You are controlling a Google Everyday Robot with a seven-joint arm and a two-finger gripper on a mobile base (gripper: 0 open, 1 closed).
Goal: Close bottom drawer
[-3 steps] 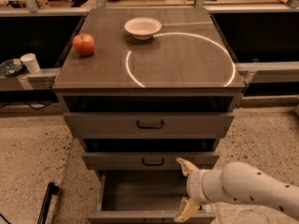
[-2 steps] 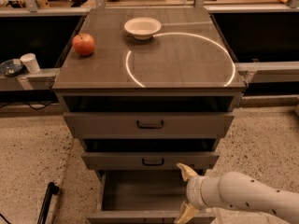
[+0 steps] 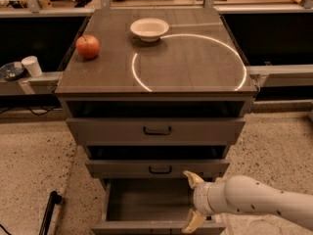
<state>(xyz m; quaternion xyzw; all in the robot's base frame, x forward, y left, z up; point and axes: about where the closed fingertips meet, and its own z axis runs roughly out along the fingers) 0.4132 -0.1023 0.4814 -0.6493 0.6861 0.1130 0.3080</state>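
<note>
Low, claw (image 3: 193,200) agape over bottom drawer (image 3: 146,202).

the gripper (image 3: 194,200) hangs over the right end of the open bottom drawer (image 3: 142,202), fingers spread front to back. left of the jaws the grey tray lies bare, with open room across its width. just behind the jaws, the front of the middle drawer (image 3: 122,169) stands close, and the top drawer (image 3: 107,130) juts out above it. right of the jaws the white forearm (image 3: 254,202) fills the space. the near fingertip may be touching the drawer's front panel; the view leaves that unclear. far left of the jaws a black bar (image 3: 49,212) stands on the floor (image 3: 34,180).
</note>
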